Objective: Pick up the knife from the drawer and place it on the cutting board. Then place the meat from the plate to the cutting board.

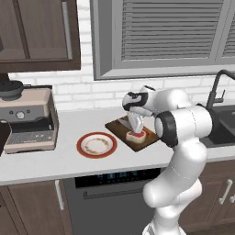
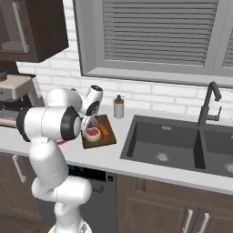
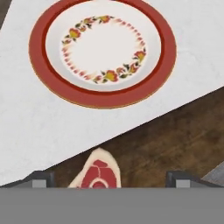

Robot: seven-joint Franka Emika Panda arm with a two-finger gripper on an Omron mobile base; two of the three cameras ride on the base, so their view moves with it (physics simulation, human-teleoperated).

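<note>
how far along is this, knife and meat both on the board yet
Nearly finished. Done: the knife lies on the cutting board, and the plate is bare. In hand: nothing; the meat sits on the board between the wide-open fingers of the gripper, which hangs just over it. Left: only lifting the arm clear.

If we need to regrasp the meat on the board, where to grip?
Come straight down over the meat and pinch across its narrow width. It lies flat on the cutting board, the open gripper already straddling it; the knife, outside the fingers, blocks neither side.
</note>
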